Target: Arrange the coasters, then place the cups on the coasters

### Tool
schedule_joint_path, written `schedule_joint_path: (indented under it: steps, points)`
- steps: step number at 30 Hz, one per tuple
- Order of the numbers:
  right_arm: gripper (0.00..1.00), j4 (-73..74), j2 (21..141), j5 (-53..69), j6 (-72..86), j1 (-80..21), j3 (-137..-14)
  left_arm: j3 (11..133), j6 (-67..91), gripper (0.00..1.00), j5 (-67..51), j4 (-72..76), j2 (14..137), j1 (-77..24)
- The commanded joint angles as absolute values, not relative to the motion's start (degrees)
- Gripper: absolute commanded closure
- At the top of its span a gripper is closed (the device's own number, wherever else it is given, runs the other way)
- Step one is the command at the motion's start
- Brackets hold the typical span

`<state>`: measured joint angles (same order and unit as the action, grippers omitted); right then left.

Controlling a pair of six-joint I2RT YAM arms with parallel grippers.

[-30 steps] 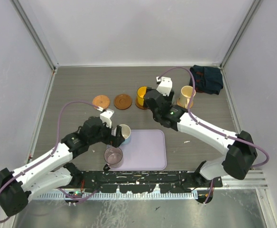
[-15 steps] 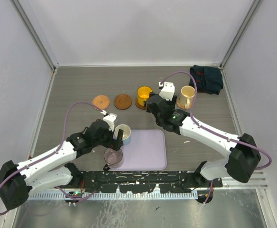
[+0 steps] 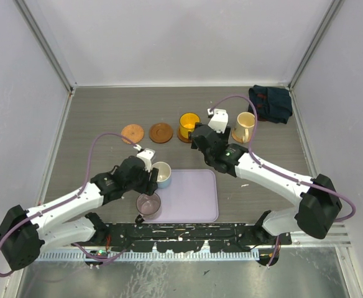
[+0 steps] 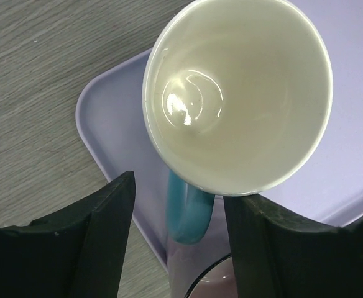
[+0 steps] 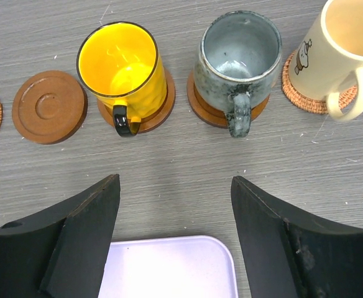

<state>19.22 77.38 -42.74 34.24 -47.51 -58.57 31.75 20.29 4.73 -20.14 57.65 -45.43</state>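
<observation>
- The left pincer (image 4: 178, 192) hangs over the far left corner of the lavender tray (image 3: 197, 198). Its fingers (image 4: 110, 230) stand apart, one on each side of the blue handle of the white-and-blue cup (image 4: 237, 99). A gap shows between each finger and the handle, so nothing is clamped.
- The white-and-blue cup sits upright on that corner of the tray, white inside, with its handle pointing back toward the left arm.
- The purple cup (image 3: 148, 203) stands at the tray's near left corner, just beside the white-and-blue cup. Whether it rests wholly on the tray cannot be told.
- The right pincer (image 5: 175, 186) is spread wide and holds nothing. It hovers over the desk (image 5: 181, 161) between the tray's far edge and the row of cups.
- The yellow cup (image 5: 122, 68) stands on the yellow cup's coaster (image 5: 164, 102), its black handle toward the camera.
- The grey-green cup (image 5: 237, 59) stands on the grey-green cup's coaster (image 5: 209, 117), its handle also toward the camera.
- The cream cup (image 5: 346, 46) stands on the cream cup's coaster (image 5: 296, 93), which is woven. A small cartoon print marks the cup's side; any lettering is too small to read.
- A plain coaster (image 5: 49, 107) lies bare just left of the yellow cup, and a woven coaster (image 3: 132, 132) lies bare beyond it.
- A dark cloth (image 3: 271, 102) lies bunched in the far right corner.
</observation>
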Motion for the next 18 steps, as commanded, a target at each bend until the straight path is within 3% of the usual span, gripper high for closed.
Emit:
schedule_joint_path:
  steps: [1,10,18]
  points:
    - [0.23,16.6,76.9,-42.3,35.2,-47.3,-58.7,33.7,20.3,0.42,3.5,-17.3,58.2,-45.7]
    - [0.23,15.8,77.3,-40.8,35.5,-47.3,-58.6,33.6,20.6,0.97,0.0,-16.5,60.7,-45.8]
    - [0.23,15.3,77.1,-40.4,35.9,-47.3,-57.2,34.8,20.9,1.0,3.9,-16.0,59.2,-47.1]
